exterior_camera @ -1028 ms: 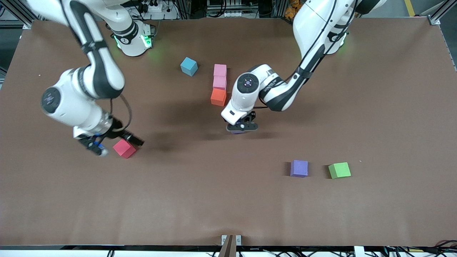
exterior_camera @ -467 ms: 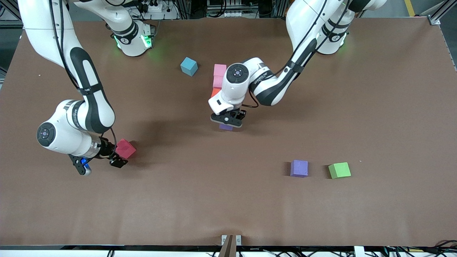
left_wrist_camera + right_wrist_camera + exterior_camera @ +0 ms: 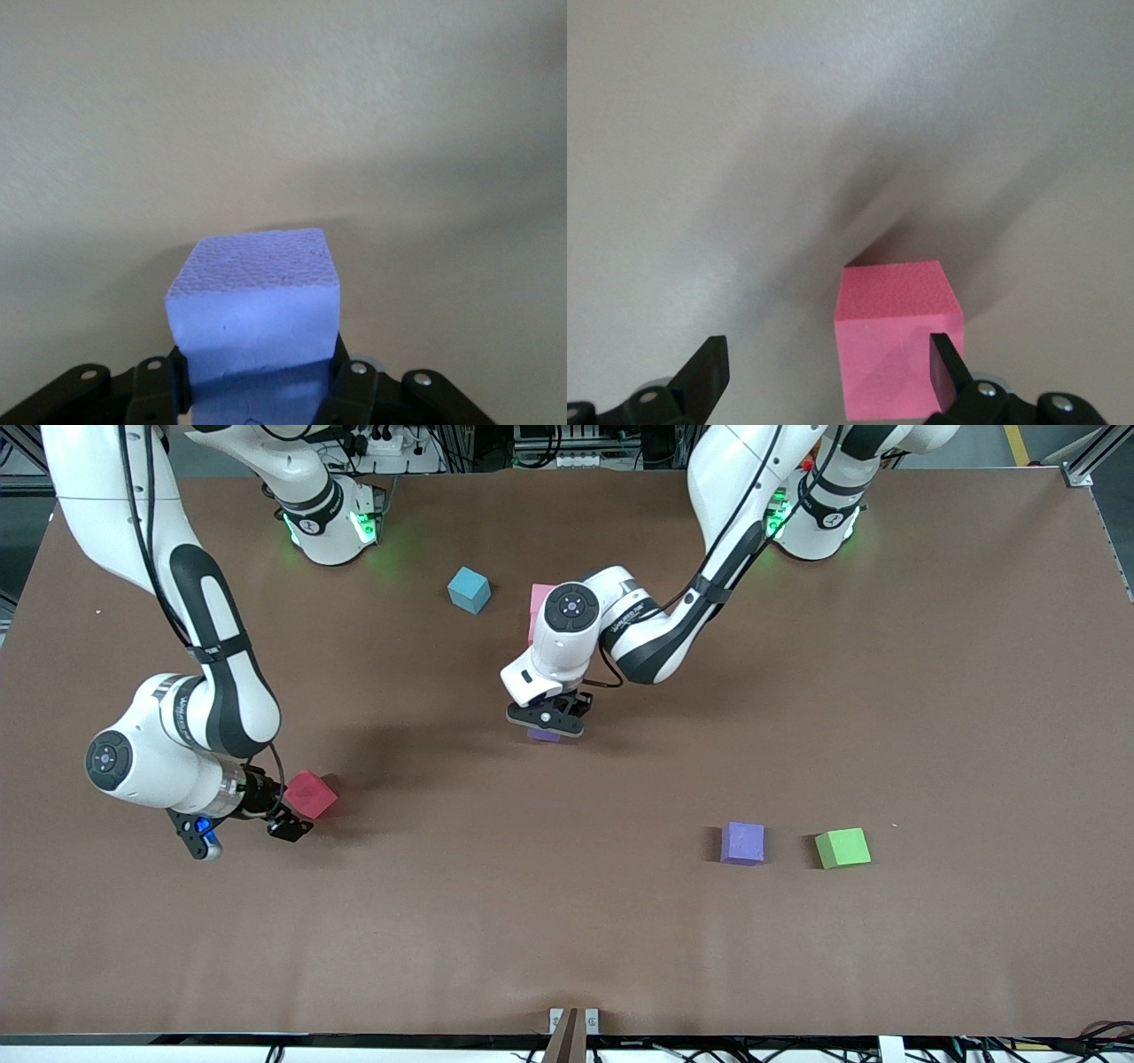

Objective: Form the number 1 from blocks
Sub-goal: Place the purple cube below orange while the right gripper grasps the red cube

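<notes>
Left wrist view shows the left gripper [image 3: 257, 390] clamped on a purple block [image 3: 255, 310], one finger on each side face, with bare table surface under it. In the front view, left gripper [image 3: 547, 720] is at frame centre, over the table just below the column of placed blocks. Of that column only part of a pink block [image 3: 536, 598] is visible at upper centre; the left arm covers the rest, so the orange block cannot be confirmed from this frame.

Right wrist view shows the right gripper [image 3: 824, 376] spread wide, with a red block [image 3: 897, 332] lying against one finger and a broad gap to the other. In the front view, right gripper [image 3: 276, 815] is at lower left, low at the red block [image 3: 311, 794], which rests on the table.

A second purple block [image 3: 742, 842] and a green cube [image 3: 842, 848] sit at lower right, side by side but apart. A light blue cube [image 3: 469, 590] sits at upper centre, near the pink block.

Judged risks:
- The left arm hides the column, so the held block may land off-line or knock it.
- The red block is off-centre between the right fingers; closing may push or rotate it.
</notes>
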Controlling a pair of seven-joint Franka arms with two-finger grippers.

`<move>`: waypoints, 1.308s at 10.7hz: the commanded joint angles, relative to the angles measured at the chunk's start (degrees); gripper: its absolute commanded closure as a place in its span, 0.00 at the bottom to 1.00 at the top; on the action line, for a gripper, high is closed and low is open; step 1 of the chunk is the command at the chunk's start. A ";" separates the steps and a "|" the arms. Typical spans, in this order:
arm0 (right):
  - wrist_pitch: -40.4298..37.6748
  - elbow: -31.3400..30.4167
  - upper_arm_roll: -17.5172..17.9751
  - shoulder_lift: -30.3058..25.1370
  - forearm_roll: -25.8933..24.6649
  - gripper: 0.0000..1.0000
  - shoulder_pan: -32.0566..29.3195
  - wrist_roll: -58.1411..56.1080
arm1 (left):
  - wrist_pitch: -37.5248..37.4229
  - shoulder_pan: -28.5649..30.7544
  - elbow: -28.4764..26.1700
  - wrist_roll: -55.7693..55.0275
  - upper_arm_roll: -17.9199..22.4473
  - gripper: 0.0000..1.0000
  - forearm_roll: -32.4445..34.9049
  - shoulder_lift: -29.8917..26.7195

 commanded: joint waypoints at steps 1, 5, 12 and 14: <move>-0.29 -2.49 0.63 -0.94 -0.78 0.00 -1.44 -1.21 | -0.39 -2.14 1.78 -0.16 1.49 1.00 -3.75 0.86; -0.12 -4.34 0.63 -0.85 -0.78 0.00 -2.23 -4.46 | -2.15 -3.37 1.07 -1.39 1.58 1.00 -4.12 1.39; 2.51 -3.81 0.63 1.60 -0.77 0.16 -0.31 -6.56 | -3.47 -3.90 1.07 -6.39 1.49 1.00 -4.73 2.00; 2.43 -3.73 0.63 1.70 -0.69 0.33 -0.30 -10.69 | -3.47 -4.25 1.07 -6.49 1.49 1.00 -4.73 2.18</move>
